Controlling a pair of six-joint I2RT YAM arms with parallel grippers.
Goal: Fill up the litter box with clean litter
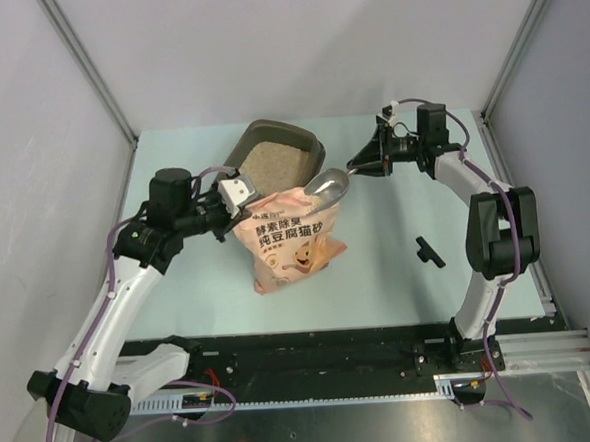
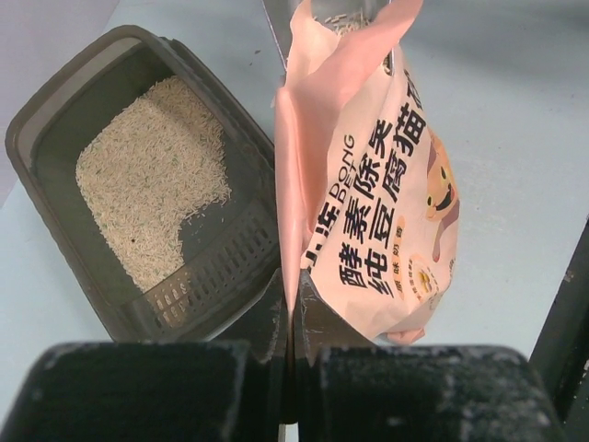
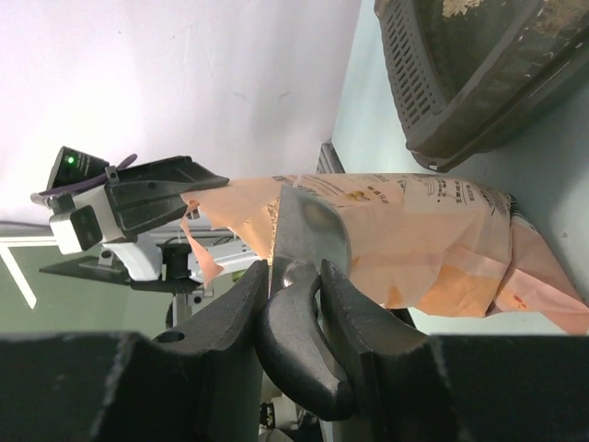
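- Litter box: dark grey-brown plastic tray, rounded-rectangular, with a raised rim. It stands at the far middle of the table, just beyond the bag.
- Clean litter: pale beige, fine and grainy, a loose mass on the tray floor.
- Bag: salmon-pink glossy film with dark Chinese characters and a cartoon animal. It stands upright and creased near the table's centre, its torn top open.
- Scoop: smooth grey metal bowl on a dark handle. The bowl rests at the bag's upper right corner.
- Left gripper: clamped on the bag's upper left edge.
- Right gripper: closed around the scoop's handle, to the right of the tray.
- Small black T-shaped piece: lies alone on the table to the right.
- Left wrist view only: the litter covers only part of the tray, with dark floor left bare around it. A slotted grille ledge runs along one end of the tray. The left gripper has its black fingers pressed together on the bag's thin side seam.
- Right wrist view only: the right gripper has its fingers wrapped on the rounded dark handle, and the scoop has a polished blade. The bag has a ragged torn lip. The tray has a ribbed outer wall.
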